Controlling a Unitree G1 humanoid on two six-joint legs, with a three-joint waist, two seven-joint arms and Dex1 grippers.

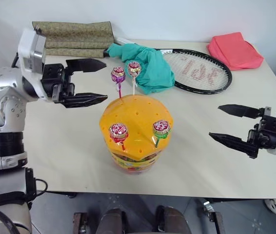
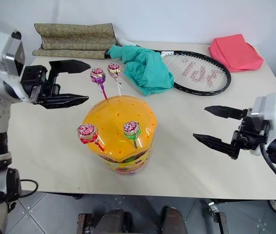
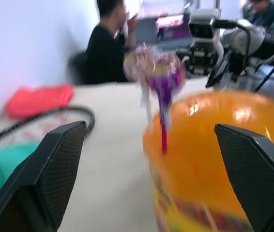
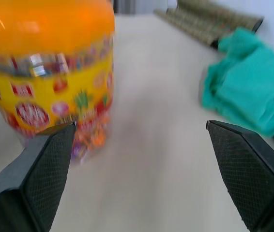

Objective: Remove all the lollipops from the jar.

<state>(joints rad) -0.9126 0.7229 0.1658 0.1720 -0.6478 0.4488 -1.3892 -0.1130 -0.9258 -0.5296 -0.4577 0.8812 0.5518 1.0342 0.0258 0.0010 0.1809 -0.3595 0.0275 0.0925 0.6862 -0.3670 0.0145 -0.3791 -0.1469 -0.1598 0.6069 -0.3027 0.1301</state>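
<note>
Reaching in level from nine o'clock, the left gripper (image 1: 96, 81) is hovering with its black fingers spread wide, holding nothing, just beside the purple-wrapped lollipop (image 1: 118, 75). Four swirl-wrapped lollipops are standing on thin sticks in the orange domed lid of the squat clear plastic jar (image 1: 132, 130) at the pale table's (image 1: 60, 146) centre. At three o'clock, the right gripper (image 1: 226, 125) is hanging level, fingers spread, empty, well apart from the jar.

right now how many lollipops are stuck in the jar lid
4, all standing in the orange lid of the jar: a purple lollipop and a red lollipop at the far edge, a pink-red lollipop and a green-stick lollipop at the near edge. None looks hidden.
</note>
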